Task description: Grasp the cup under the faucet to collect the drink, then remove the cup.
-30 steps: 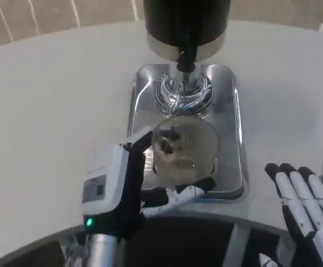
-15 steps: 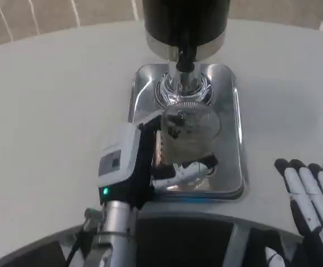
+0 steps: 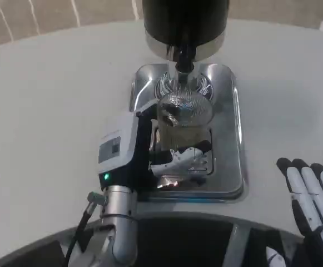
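Holding the clear ribbed glass cup (image 3: 184,119) at frame centre, the left hand (image 3: 144,156) is wrapping its fingers (image 3: 179,158) around the cup's lower wall. The cup is sitting just under the black faucet spout (image 3: 183,55) of the black cylindrical dispenser (image 3: 185,19), over the shiny steel drip tray (image 3: 230,133). Advice: keeping the rim level and centred beneath the spout, grip firm but not crushing. Contents are looking pale and yellowish, though I can't tell the fill level. The right hand (image 3: 311,200) is held open in the air at lower right, fingers straight, gripping nothing.
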You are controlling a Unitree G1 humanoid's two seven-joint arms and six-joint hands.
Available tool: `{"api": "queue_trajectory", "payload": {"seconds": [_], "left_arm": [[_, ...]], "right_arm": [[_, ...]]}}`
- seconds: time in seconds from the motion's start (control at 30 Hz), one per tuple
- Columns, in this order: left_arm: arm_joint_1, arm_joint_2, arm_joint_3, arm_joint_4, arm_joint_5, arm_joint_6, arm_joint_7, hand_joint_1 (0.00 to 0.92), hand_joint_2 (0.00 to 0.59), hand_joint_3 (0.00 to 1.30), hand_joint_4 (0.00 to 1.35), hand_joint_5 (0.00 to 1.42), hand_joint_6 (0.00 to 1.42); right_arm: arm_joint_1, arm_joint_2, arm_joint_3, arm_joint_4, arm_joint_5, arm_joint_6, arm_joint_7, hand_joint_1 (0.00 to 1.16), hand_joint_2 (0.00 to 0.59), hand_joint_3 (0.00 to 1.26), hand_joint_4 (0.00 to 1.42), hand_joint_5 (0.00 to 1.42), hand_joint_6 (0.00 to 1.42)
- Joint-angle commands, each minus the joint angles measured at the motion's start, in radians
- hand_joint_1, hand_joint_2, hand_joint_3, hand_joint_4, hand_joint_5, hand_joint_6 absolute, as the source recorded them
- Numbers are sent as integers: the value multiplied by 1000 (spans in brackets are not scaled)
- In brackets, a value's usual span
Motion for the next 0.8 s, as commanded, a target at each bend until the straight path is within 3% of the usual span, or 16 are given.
{"api": "queue_trajectory", "payload": {"seconds": [0.03, 0.07, 0.2, 0.33, 0.5, 0.67, 0.8], "left_arm": [[-1, 17, -9, 13, -9, -10, 9, 440, 110, 1069, 1155, 1350, 1424], [1, 19, -10, 12, -12, -11, 2, 417, 106, 1008, 1112, 1303, 1424], [5, 28, -17, 10, -30, -13, -36, 292, 80, 625, 625, 980, 1220], [12, 47, -26, -4, -40, -25, -55, 217, 60, 414, 359, 782, 1019], [31, 64, -30, -41, -44, -40, -64, 186, 36, 307, 171, 686, 912], [64, 81, -21, -97, -49, -33, -83, 166, 24, 219, 110, 618, 804], [124, 147, -28, -230, 4, -4, -111, 118, 5, 78, 35, 467, 510]], "right_arm": [[5, -6, -5, 3, 13, 2, 12, 210, 586, 0, 0, 0, 0], [5, -8, -7, 5, 16, 2, 11, 209, 586, 0, 0, 0, 0], [-1, -6, -1, 10, 17, 2, 10, 209, 586, 0, 0, 0, 0], [-1, -5, 13, 14, 19, -1, 11, 210, 586, 0, 0, 0, 0], [2, -13, 9, 15, 35, -5, 8, 211, 586, 0, 0, 0, 0], [-12, -24, 2, 20, 56, -7, 7, 206, 586, 0, 0, 0, 0], [-30, -25, 2, 25, 83, -3, 13, 203, 586, 0, 0, 0, 0]]}}
